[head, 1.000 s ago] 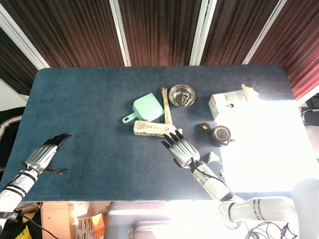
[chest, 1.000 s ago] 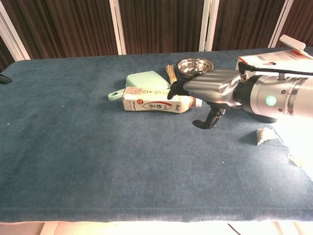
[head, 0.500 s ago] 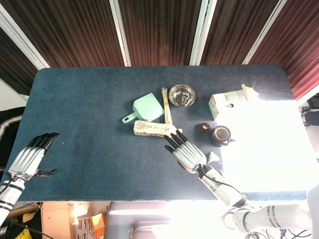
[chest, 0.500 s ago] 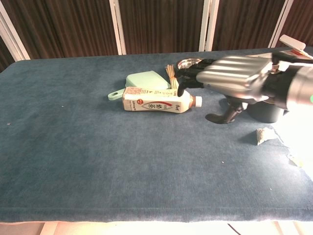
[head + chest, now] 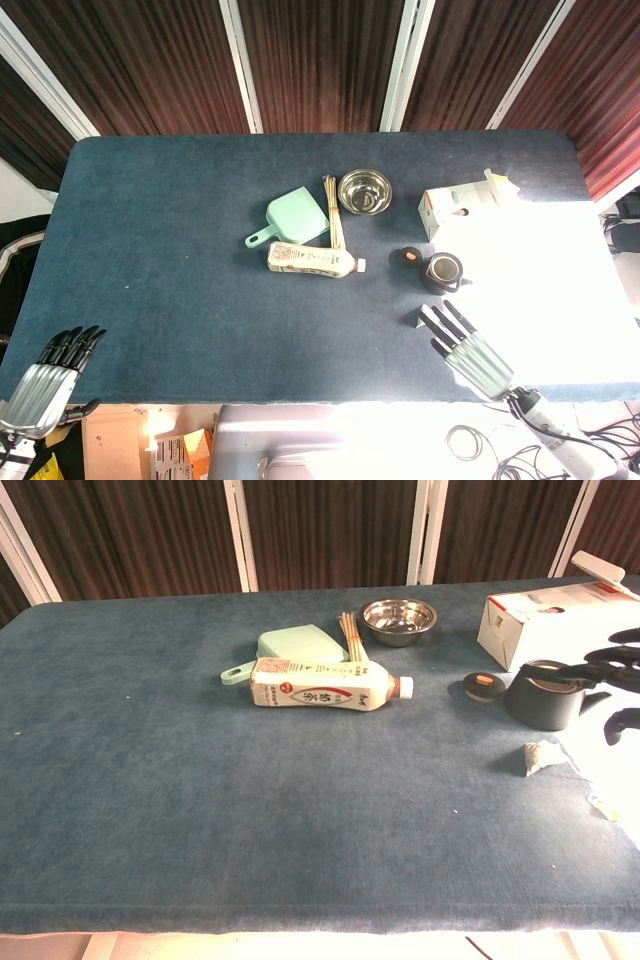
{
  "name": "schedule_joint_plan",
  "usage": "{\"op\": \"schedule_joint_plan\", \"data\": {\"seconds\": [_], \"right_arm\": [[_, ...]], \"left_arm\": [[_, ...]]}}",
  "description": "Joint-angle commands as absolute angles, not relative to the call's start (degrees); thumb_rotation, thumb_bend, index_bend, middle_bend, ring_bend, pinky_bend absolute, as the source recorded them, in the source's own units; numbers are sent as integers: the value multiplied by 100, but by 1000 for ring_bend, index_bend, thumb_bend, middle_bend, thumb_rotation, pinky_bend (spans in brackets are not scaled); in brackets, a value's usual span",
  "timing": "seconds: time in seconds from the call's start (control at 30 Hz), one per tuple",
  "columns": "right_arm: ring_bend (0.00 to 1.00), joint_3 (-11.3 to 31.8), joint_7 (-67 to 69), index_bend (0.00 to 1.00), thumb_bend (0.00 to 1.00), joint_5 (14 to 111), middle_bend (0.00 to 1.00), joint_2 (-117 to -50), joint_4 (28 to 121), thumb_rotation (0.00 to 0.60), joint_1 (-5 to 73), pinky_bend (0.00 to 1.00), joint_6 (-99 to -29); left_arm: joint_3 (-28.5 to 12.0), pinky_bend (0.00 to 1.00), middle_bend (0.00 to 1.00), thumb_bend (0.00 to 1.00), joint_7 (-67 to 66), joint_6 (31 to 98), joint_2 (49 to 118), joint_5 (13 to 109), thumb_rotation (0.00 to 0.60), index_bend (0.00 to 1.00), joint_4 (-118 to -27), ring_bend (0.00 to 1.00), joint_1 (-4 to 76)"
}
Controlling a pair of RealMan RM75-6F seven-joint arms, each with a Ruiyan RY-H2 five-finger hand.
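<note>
Right robot hand — empty, beside dark pot

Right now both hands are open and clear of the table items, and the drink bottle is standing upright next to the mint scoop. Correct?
Not quite: the drink bottle lies on its side, as the chest view shows. It is next to the mint scoop, and the left hand and right hand are open, holding nothing.

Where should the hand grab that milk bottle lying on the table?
Probably around the bottle's squarish middle, coming down from above. It lies on its side, cap pointing toward the dark cup, with bare cloth in front. The green scoop and sticks crowd its far side, so fingers need care there.
</note>
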State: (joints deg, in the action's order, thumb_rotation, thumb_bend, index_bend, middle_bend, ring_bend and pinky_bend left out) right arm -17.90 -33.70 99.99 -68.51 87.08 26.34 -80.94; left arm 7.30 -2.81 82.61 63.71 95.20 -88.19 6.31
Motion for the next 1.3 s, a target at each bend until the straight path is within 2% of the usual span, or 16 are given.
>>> {"op": "schedule_joint_plan", "data": {"seconds": [0.03,0.33,0.67,1.3], "right_arm": [[0,-1789,-3096,419,310,10098,0,-7013,8062,600,2368,0,-8005],[0,-1443,-3152,475,310,10206,0,-7391,7304,600,2467,0,-7515],[0,-1273,-2906,478,310,10269,0,-7762,6900,600,2534,0,-7077],[0,-1090,-2354,490,311,10292,0,-8191,6360,600,2561,0,-6779]], "left_arm": [[727,102,78,42,-260,8172,6460,9507,600,0,-8724,51,645],[631,102,78,42,-247,8036,6518,9331,600,0,-8649,49,669],[617,102,78,42,-317,8000,6562,9353,600,0,-8604,47,679],[539,102,78,42,-264,8070,6578,9301,600,0,-8535,44,637]]}}
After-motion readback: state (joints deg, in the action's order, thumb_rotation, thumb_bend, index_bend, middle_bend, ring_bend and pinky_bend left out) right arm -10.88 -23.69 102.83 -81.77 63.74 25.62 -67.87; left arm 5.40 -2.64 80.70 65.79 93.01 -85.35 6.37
